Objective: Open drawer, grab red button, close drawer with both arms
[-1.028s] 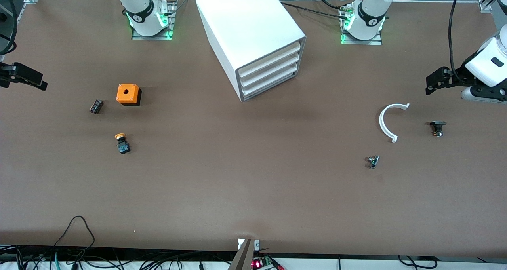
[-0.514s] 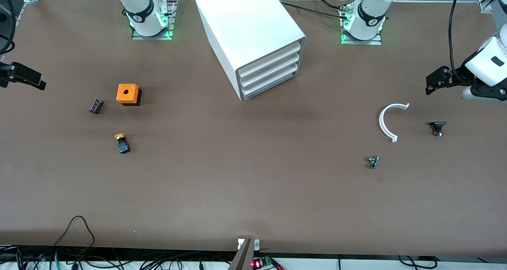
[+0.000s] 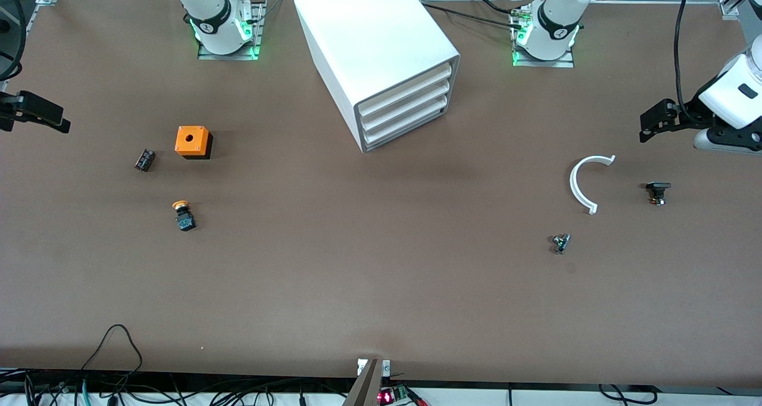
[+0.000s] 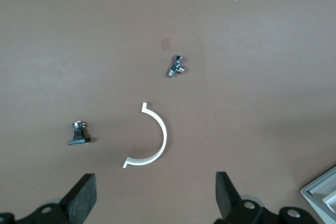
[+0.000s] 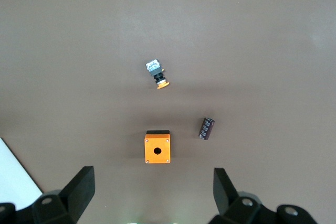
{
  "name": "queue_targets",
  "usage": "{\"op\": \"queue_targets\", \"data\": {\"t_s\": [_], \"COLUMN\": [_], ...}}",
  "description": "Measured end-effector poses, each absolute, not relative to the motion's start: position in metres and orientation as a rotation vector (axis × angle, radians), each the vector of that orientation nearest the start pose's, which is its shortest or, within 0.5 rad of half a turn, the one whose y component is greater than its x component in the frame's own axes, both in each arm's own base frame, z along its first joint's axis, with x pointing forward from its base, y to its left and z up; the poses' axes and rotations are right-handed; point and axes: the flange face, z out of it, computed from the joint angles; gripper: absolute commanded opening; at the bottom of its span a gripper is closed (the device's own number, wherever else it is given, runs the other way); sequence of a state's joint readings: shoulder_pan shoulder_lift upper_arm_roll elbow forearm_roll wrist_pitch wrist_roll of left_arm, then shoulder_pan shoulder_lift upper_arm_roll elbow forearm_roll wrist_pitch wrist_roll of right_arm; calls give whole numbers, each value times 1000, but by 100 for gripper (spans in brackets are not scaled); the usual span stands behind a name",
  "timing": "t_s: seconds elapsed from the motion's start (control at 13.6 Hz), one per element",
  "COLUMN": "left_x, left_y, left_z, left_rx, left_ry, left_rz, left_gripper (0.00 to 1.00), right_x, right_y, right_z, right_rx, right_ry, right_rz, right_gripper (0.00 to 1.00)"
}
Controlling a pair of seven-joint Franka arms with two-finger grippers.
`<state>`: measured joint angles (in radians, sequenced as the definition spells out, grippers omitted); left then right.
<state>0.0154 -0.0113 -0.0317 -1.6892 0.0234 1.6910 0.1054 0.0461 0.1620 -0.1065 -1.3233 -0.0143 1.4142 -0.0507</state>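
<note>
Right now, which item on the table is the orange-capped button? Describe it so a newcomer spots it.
Start at the white drawer cabinet and go toward the right arm's end of the table, to the orange square box. The orange-capped button lies nearer the front camera than that box. Its orange mushroom cap on a dark body sets it apart.

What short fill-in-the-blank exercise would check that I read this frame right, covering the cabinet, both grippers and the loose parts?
1. All four drawers of the white cabinet are ____.
2. The left gripper hangs with its jaws ____ above the white curved piece.
3. The right gripper hangs above a box whose colour is ____.
4. The orange-capped button lies ____ to the front camera than the orange box.

Missing words: shut; open; orange; nearer
</note>
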Motion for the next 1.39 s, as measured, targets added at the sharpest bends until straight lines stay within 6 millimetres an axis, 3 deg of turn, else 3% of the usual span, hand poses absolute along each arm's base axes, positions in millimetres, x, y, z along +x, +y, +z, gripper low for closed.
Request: {"op": "queue_targets", "data": {"t_s": [0.29,0.44,0.66,0.95,1.17,1.39], "left_x": [559,557,554,570,575,562], "left_y": [-18,-33,-49,-77,-106,-126], "left_z": [588,586,561,487,417,343], "left_rx": [-3109,-3106,-3101,-3126,-3344,-3556], "left_ry": [225,268,311,373,316,289], "left_rz": [-27,4,122,339,590,802], "left_gripper": [100,100,100,100,100,100], "right_x": [587,587,587,588,588,588], "right_y": [-30,-28,-25,-22,-22,-21], "right_z": [634,634,634,634,633,632], "right_rx": [-3167,-3167,-3167,-3167,-3167,-3167], "right_ry": [13,9,-1,-6,-9,-9], "right_rz": [114,114,114,115,118,120], "right_gripper": [100,100,100,100,100,100]}}
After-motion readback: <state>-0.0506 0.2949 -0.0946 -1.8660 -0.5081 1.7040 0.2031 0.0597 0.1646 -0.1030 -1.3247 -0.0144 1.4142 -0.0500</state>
